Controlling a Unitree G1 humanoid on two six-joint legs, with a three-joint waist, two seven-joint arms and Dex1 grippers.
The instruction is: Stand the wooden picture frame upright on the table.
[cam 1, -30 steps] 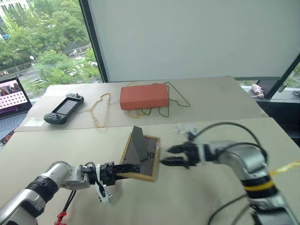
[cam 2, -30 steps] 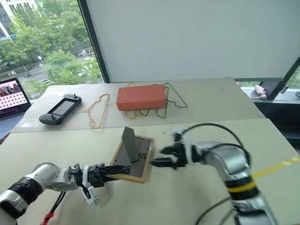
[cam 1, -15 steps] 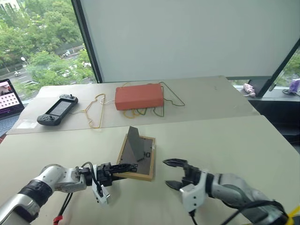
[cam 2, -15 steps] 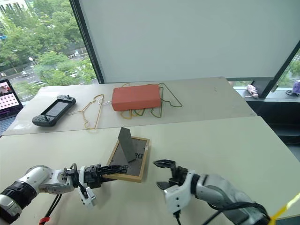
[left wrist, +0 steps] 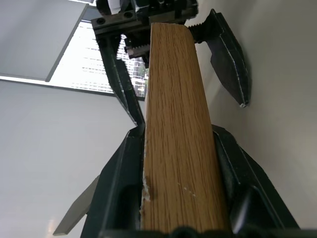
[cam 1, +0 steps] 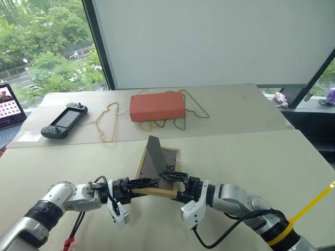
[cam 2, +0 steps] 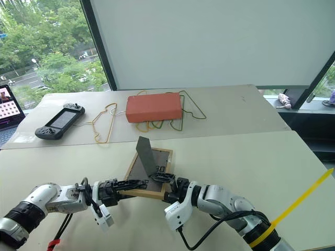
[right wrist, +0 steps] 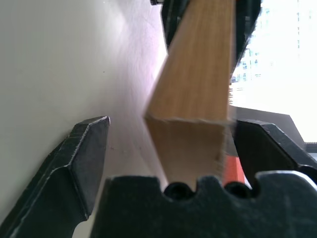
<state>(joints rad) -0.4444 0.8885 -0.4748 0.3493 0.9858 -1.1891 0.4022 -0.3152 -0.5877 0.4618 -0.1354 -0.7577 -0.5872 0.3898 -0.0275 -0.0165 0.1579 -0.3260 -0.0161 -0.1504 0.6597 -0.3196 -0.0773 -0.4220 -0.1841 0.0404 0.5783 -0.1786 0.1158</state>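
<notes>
Left tool [cam 1: 140,184] clamped on wooden picture frame's [cam 1: 170,157] near edge; right tool [cam 1: 178,187] spread around near-right corner, over worktop [cam 1: 251,157].

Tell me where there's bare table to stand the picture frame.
Bare table lies right of the wooden picture frame, toward the far right edge. It is crowded behind, around the orange-red box, wire hangers and game controller.

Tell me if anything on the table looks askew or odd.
Yes: the frame lies face-down with its stand folded out and pointing up. Further back, wire hangers lie loosely tangled, some under the orange box.
</notes>
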